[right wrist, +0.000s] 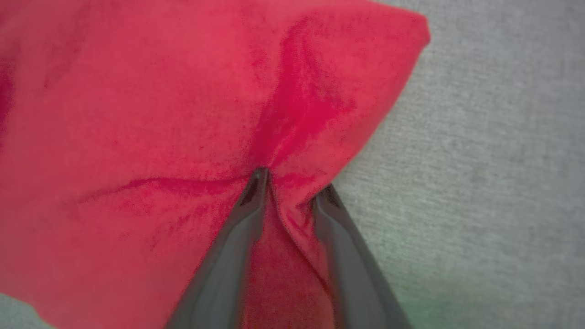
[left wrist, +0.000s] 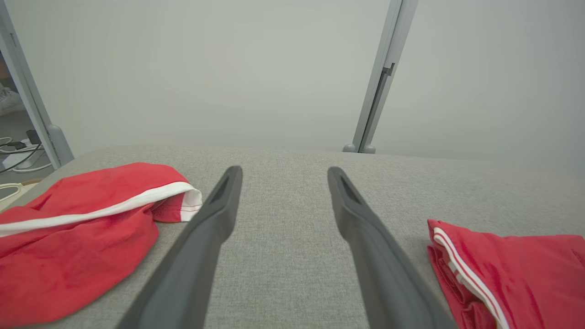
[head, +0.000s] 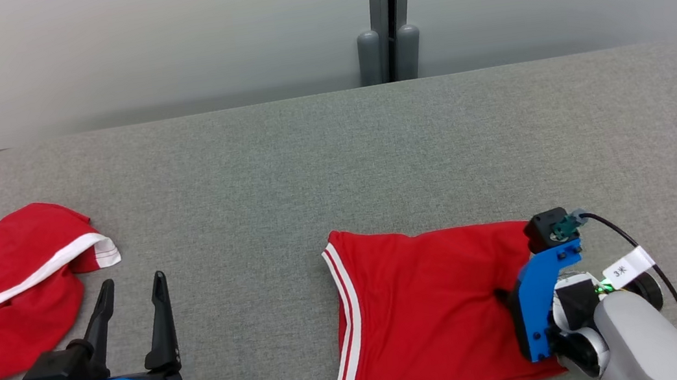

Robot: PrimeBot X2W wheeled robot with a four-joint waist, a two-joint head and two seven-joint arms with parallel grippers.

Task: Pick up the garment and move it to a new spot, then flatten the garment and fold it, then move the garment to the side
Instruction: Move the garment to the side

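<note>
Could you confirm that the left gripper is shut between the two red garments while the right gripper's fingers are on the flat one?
Not quite: the left gripper is open, its dark fingers well apart, as the left wrist view shows. The right gripper is indeed on the flat red garment.

Red garment (head: 433, 315) with white stripes; grey table (head: 308, 155)

Lab: grey-clothed table (head: 333, 151), frosted partition (head: 162, 43)
</note>
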